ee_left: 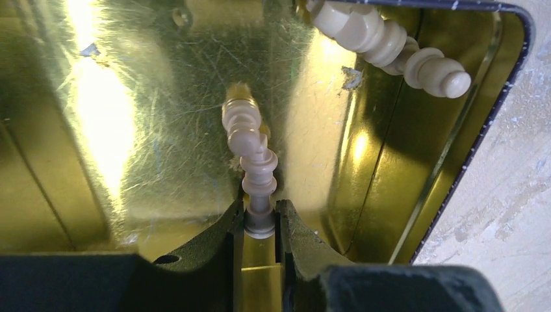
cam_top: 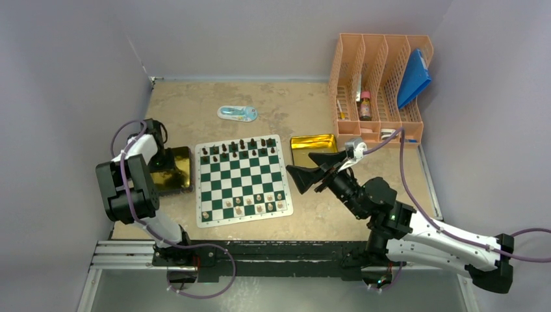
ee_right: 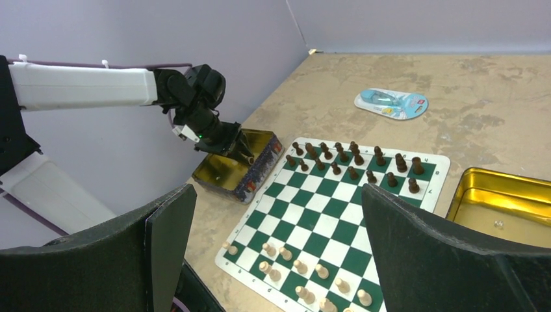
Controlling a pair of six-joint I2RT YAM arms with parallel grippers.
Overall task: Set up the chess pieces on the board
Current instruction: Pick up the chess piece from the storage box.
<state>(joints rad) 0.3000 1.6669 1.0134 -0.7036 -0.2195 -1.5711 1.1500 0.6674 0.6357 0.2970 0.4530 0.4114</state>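
The green-and-white board [cam_top: 242, 182] lies mid-table. Dark chess pieces [cam_top: 240, 148] fill its far rows and cream chess pieces [cam_top: 258, 203] stand on its near rows. Left of it sits a gold tray [cam_top: 180, 181]. My left gripper [cam_top: 167, 158] reaches down into that tray. In the left wrist view its jaws [ee_left: 260, 211] press on both sides of the base of a cream piece [ee_left: 258, 170] lying on the tray floor [ee_left: 130, 130]. More cream pieces [ee_left: 390, 49] lie in the tray's far corner. My right gripper [cam_top: 299, 162] hovers right of the board, wide open and holding nothing [ee_right: 278, 195].
A second gold tray [cam_top: 312, 146] sits right of the board, just behind the right gripper. An orange file rack [cam_top: 380, 84] stands at the back right. A blue-and-white packet [cam_top: 237, 113] lies behind the board. Walls close in on the left, back and right.
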